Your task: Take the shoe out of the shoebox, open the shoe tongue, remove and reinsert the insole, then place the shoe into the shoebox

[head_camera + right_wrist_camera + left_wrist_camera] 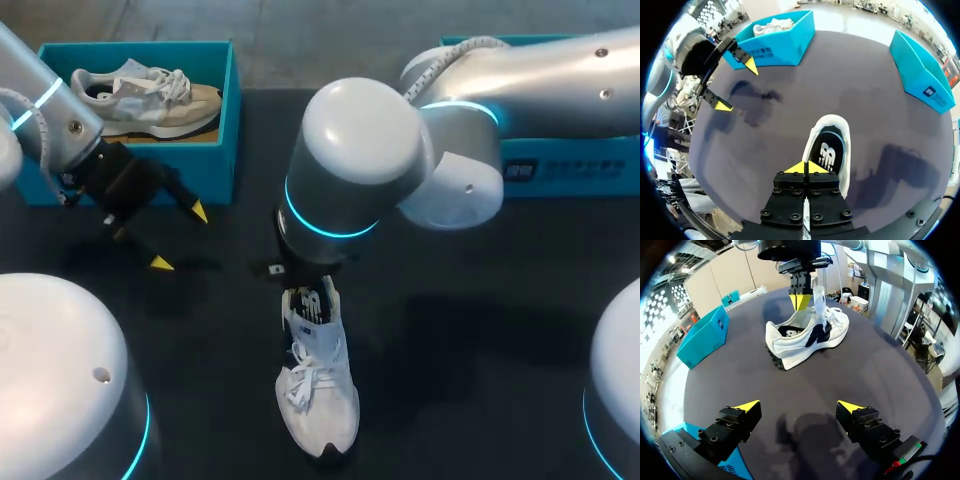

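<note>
Where your right arm comes in over the middle of the table (480,330), your right claw (806,167) points straight down at the open top of the white shoe (318,385). Its two yellow tips are pressed tight together, and you cannot tell if they pinch any thin bit of the shoe. The tips sit just beside the tongue (818,296), which stands up tall. Ahead of the tips you can look down into the shoe and see the dark insole (827,155) lying inside. The white shoe stands on its sole on the table, out of any box, near the middle of the near edge. Its toe points toward that edge and its heel toward the far one. Your left claw (180,238) hangs over the left part of the table, well apart from the white shoe. Its fingers are spread wide and there is nothing between them. Just behind it, in the far left corner, is the left shoebox (228,110), blue with its top open. A second shoe (140,95), grey and tan, lies inside it. The right shoebox (560,170), also blue, is at the far right corner. Your right arm hides most of it from above, so you cannot see what is in it.
</note>
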Controlling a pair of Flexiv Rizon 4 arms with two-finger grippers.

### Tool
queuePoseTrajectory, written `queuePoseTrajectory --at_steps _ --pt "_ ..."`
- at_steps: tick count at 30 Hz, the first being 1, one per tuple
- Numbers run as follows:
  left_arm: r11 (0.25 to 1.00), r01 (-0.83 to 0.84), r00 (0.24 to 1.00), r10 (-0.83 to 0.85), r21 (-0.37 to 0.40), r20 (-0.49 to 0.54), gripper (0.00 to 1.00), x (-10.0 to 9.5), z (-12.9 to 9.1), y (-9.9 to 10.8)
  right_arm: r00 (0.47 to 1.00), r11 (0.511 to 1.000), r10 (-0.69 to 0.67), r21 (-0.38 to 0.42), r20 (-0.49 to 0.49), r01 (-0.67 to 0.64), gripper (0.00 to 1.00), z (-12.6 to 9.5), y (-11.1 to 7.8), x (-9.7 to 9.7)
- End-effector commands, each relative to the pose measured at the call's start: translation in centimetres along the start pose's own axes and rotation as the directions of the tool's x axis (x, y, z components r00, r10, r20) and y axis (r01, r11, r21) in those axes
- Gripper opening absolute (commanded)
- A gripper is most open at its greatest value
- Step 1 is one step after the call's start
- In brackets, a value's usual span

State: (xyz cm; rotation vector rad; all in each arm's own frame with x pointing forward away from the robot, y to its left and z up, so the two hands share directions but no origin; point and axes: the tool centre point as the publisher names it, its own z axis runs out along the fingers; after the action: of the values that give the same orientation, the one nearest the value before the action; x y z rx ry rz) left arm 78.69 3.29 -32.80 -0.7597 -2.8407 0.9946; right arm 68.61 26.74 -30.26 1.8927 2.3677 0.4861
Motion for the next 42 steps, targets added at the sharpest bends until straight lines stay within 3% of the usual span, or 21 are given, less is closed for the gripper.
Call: queuePoseTrajectory --at_steps 1,7,14,23,36,42 --pt "1.0 0.0 1.0 0.0 -0.003 -0.001 1.0 0.1 0.0 0.0 1.0 1.0 0.0 -0.002 0.001 0.0 0.0 0.1 -0.1 0.1" --pt "1.0 0.0 1.0 0.0 -0.003 -0.001 1.0 0.1 0.0 0.0 1.0 1.0 0.0 -0.002 0.001 0.0 0.0 0.1 -0.1 0.1" --pt "1.0 0.0 1.0 0.0 -0.003 -0.001 1.0 0.1 0.0 0.0 0.988 0.999 0.018 -0.029 0.151 -0.014 0.0 1.5 0.8 -1.4" --pt "1.0 0.0 1.0 0.0 -0.003 -0.001 1.0 0.1 0.0 0.0 0.985 0.999 0.012 -0.055 0.174 -0.003 0.0 2.3 1.4 -2.1" --pt "1.0 0.0 1.0 0.0 -0.003 -0.001 1.0 0.1 0.0 0.0 0.95 0.999 0.021 -0.036 0.311 -0.01 0.0 4.3 1.4 -3.1" --pt "1.0 0.0 1.0 0.0 -0.003 -0.001 1.0 0.1 0.0 0.0 0.945 0.999 0.033 -0.035 0.327 -0.023 0.0 4.8 1.3 -3.9"
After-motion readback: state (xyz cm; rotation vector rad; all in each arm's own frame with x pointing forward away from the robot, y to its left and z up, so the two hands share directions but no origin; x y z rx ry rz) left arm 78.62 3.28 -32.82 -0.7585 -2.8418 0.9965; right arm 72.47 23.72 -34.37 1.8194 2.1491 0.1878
